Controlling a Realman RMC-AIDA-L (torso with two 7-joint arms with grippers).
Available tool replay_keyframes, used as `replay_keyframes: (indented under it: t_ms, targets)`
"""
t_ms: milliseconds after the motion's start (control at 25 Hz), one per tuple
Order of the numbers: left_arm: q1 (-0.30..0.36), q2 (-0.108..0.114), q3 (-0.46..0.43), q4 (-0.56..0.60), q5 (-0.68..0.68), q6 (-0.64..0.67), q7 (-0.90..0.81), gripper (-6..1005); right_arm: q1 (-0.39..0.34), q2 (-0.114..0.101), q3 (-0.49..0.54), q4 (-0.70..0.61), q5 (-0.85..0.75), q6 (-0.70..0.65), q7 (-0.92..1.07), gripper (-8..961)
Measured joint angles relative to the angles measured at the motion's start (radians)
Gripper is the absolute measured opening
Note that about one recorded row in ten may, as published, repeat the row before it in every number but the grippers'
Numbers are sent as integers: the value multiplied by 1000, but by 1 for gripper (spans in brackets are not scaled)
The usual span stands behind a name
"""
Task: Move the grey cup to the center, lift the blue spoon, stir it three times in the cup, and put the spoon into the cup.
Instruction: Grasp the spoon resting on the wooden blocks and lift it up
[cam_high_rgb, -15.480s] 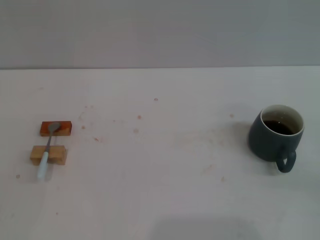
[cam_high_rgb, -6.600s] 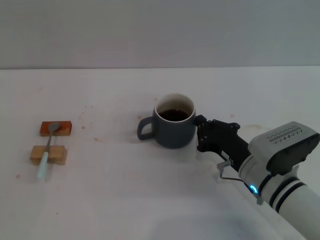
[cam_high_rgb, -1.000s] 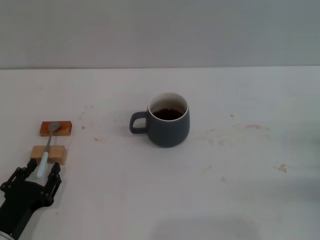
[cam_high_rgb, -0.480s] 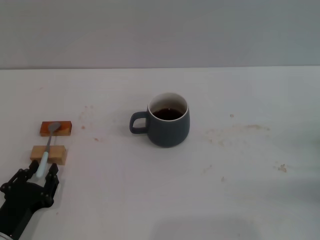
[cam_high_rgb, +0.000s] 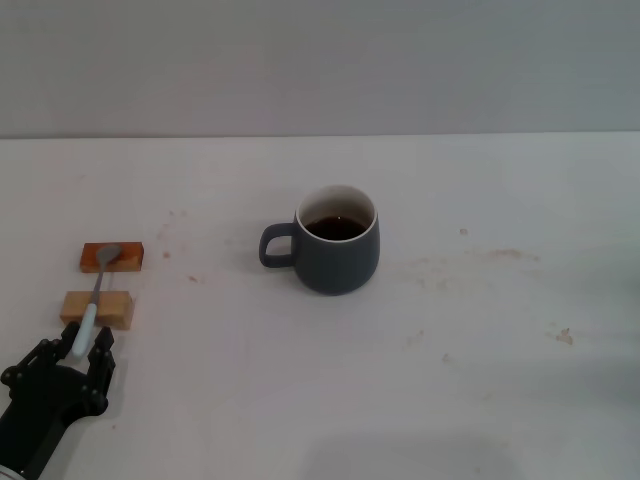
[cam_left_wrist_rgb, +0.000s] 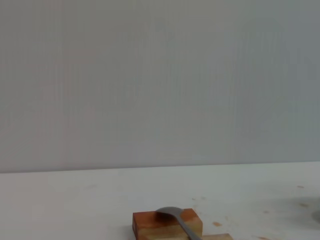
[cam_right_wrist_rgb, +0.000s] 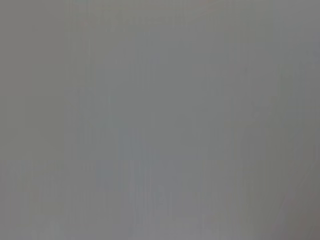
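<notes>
The grey cup (cam_high_rgb: 338, 255) stands upright near the middle of the table, handle pointing left, with dark liquid inside. At the far left the blue spoon (cam_high_rgb: 96, 290) lies across two small wooden blocks, its metal bowl on the far one and its pale handle reaching toward me. My left gripper (cam_high_rgb: 75, 350) is at the handle's near end, open, with a black finger on each side of the tip. The left wrist view shows the spoon's bowl (cam_left_wrist_rgb: 172, 214) resting on the reddish block (cam_left_wrist_rgb: 165, 223). My right gripper is out of view.
The reddish block (cam_high_rgb: 112, 257) and the lighter wooden block (cam_high_rgb: 97, 309) hold the spoon off the white table (cam_high_rgb: 480, 350). Small brownish stains dot the tabletop to the right of the cup. A grey wall runs behind the table's far edge.
The left gripper has moved down to the spoon handle, and its fingers have narrowed around the handle's tip. The cup and spoon have not moved in the last second.
</notes>
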Motion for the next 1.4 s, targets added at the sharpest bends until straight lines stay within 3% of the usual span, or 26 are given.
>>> replay_keyframes:
  t_ms: [480, 720, 1280, 1400]
  targets:
    - [-9, 0, -6, 0, 0, -7, 1, 271, -1, 0, 0, 0, 0, -1, 0, -2]
    - [-11, 0, -13, 0, 0, -2, 9, 135, -1, 0, 0, -2, 0, -3, 0, -2]
    - [0, 10, 14, -64, 11, 55, 62, 139, 0, 0, 0, -3, 0, -3, 0, -2]
    - [-5, 26, 15, -94, 22, 57, 55, 140, 2, 0, 0, -3, 0, -3, 0, -2]
